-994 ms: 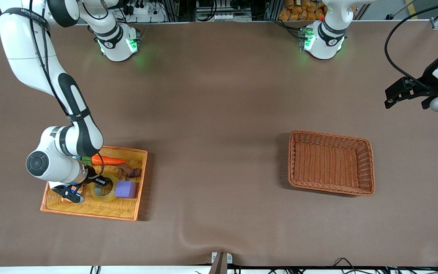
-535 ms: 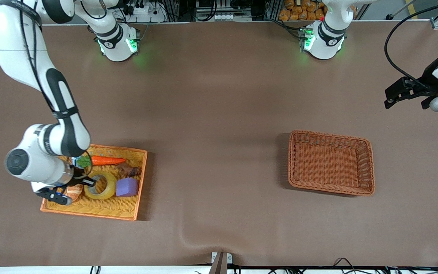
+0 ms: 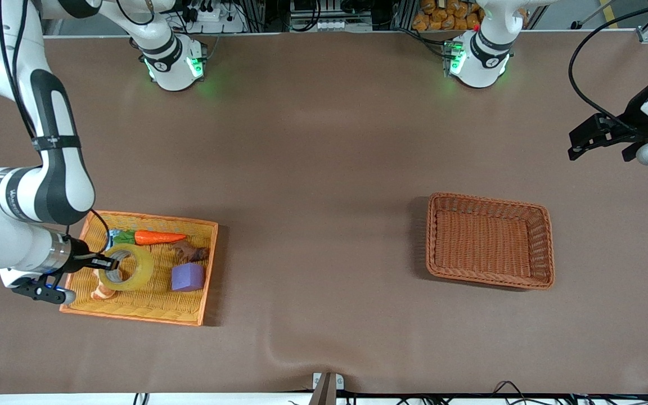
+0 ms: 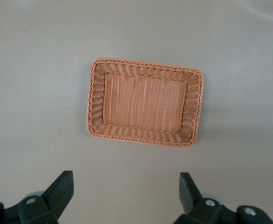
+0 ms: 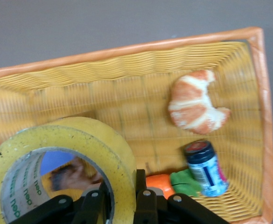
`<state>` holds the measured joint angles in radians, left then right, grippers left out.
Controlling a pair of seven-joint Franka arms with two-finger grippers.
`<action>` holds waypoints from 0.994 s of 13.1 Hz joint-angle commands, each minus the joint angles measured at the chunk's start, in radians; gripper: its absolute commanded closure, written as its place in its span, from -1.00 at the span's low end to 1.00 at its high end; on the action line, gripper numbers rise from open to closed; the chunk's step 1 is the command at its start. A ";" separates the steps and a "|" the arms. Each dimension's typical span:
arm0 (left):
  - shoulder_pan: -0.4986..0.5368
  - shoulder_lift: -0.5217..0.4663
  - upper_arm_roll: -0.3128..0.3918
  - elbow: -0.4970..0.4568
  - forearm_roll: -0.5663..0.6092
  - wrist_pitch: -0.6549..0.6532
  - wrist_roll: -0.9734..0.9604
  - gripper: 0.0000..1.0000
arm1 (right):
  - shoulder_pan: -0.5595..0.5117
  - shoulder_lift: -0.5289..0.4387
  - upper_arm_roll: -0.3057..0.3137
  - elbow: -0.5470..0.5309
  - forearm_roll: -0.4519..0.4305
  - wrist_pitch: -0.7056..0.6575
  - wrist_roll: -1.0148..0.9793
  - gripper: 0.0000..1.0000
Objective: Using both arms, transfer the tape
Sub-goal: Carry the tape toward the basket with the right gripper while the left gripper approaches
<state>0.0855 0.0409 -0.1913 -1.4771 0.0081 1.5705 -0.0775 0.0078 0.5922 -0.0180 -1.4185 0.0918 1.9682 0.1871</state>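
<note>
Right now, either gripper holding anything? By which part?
Right gripper pinches the tape through its ring wall, over the yellow tray. Left gripper open, holding nothing.

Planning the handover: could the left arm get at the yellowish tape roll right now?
Probably not. The yellowish translucent tape roll is clamped in the right gripper over the orange wicker tray; the left gripper waits, open, at the table's other end.
</note>
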 commanded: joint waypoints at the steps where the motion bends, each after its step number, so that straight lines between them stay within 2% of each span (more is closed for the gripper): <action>1: 0.008 -0.010 -0.005 0.001 -0.020 -0.009 0.008 -1.00 | 0.081 -0.006 0.003 0.018 0.008 -0.018 0.130 0.97; 4: 0.008 -0.009 -0.005 0.001 -0.020 -0.009 0.008 -1.00 | 0.225 -0.003 0.003 0.018 0.006 -0.015 0.406 0.97; 7: 0.008 -0.007 -0.005 0.001 -0.020 -0.009 0.008 -1.00 | 0.378 0.006 0.001 0.009 0.005 -0.012 0.601 0.97; 11: -0.010 0.014 -0.007 0.000 -0.040 0.003 -0.004 -1.00 | 0.563 0.057 0.000 0.007 0.005 0.056 0.920 0.97; 13: -0.030 0.060 -0.017 -0.002 -0.040 0.048 -0.045 -1.00 | 0.609 0.084 0.000 0.007 0.005 0.107 0.992 0.85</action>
<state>0.0697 0.0612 -0.2000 -1.4827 -0.0116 1.5811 -0.0872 0.5915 0.6582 -0.0064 -1.4159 0.0941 2.0373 1.1185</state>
